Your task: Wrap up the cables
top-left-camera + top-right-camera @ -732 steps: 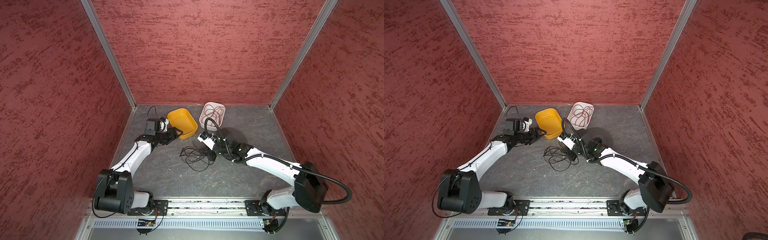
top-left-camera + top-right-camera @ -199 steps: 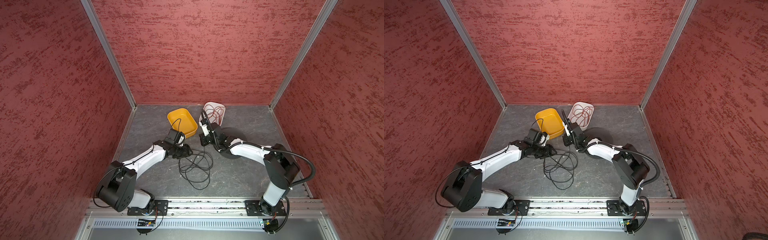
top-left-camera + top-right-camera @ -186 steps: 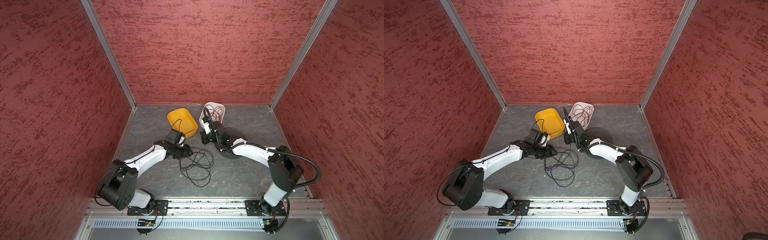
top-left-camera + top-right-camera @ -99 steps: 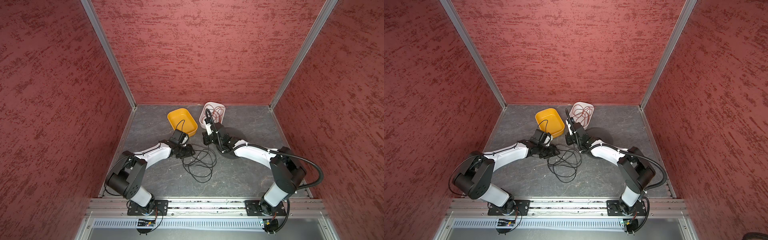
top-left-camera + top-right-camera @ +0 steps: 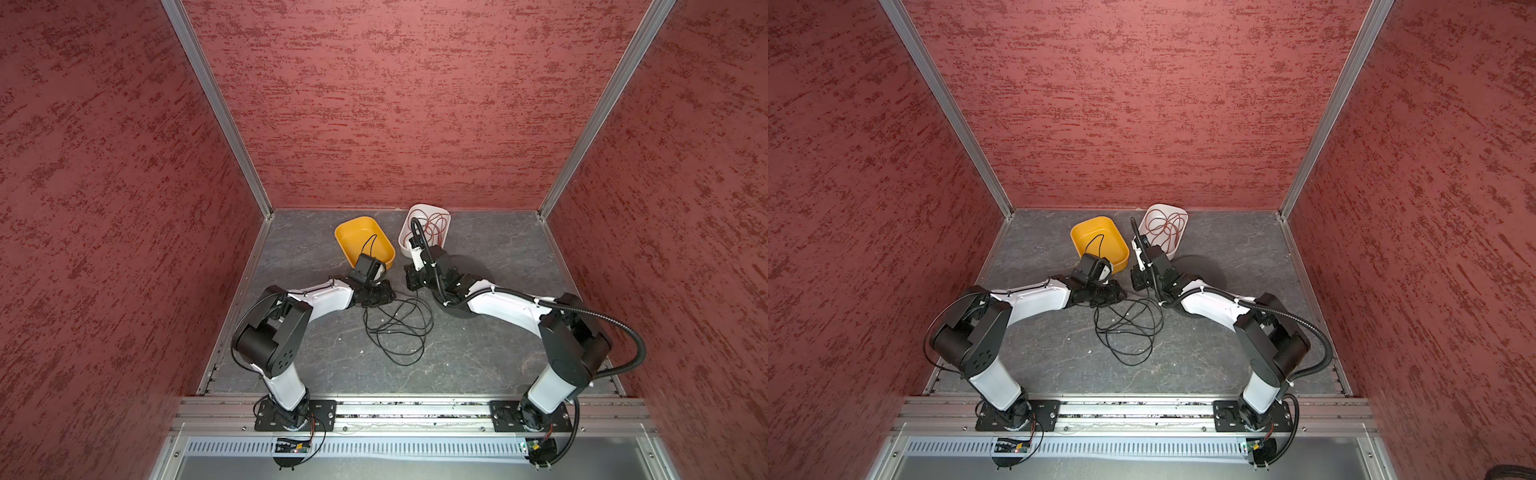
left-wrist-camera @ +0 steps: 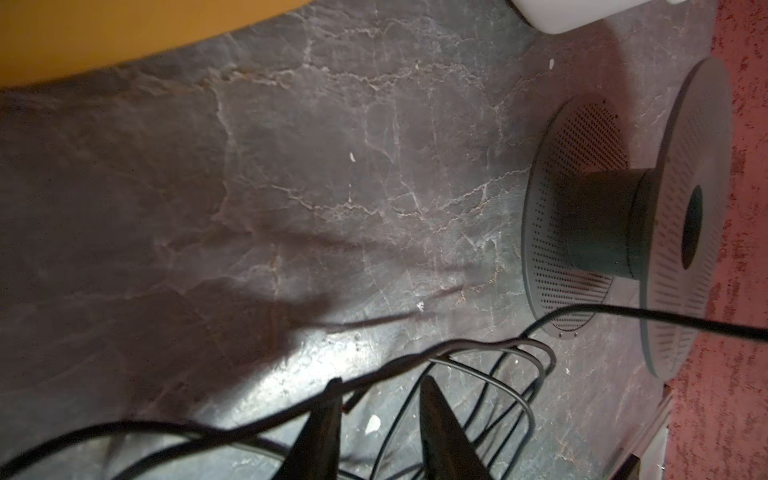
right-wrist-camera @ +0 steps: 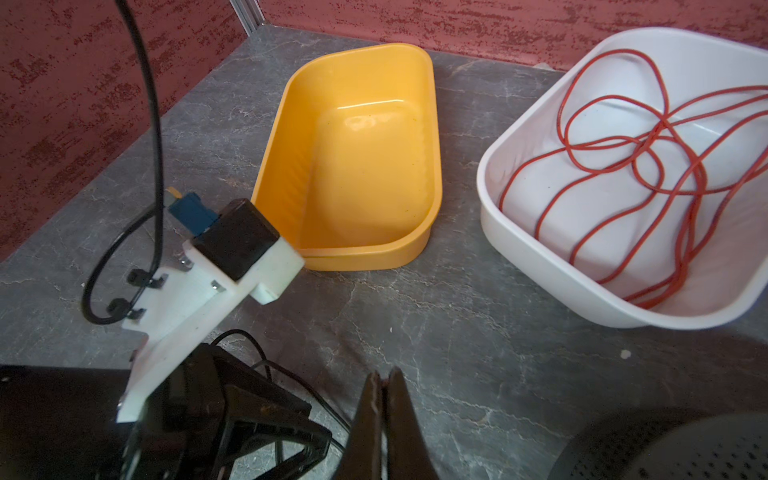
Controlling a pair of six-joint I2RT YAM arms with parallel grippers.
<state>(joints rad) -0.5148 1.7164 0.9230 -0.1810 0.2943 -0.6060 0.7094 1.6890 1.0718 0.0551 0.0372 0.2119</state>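
Left gripper: the left gripper (image 6: 380,409) is low over the floor, its two dark tapered fingers (image 6: 320,436) parted with a clear gap, and strands of the thin black flexible cable (image 6: 478,353) run across and between them. One strand lies against a fingertip; whether the jaws have it pinched, I cannot tell.

Right gripper: the right gripper (image 7: 386,399) has its fingers pressed together with no gap. No strand can be made out between them in the wrist view; in a top view (image 5: 415,282) a line of cable seems to lead towards it, too fine to confirm a hold.

Cable: a loose black tangle on the grey stone-patterned floor (image 5: 478,365) between the two arms, in both top views (image 5: 397,324) (image 5: 1127,328), just in front of the left gripper.

Spool: a dark grey perforated plastic spool with two discs and a bare hub (image 6: 602,228) stands beside the tangle. No wire on it yet.

Trays: empty yellow plastic oval tray (image 7: 353,166); white plastic tray (image 7: 540,257) holding a red wire (image 7: 623,145). Both behind the grippers, apart from the black cable.

Step in hand: by my reading, gathering a strand out of the tangle; winding not begun.

Next move: calls for a firm pinch on a single strand, then leading it to the hub without dragging the whole knot.
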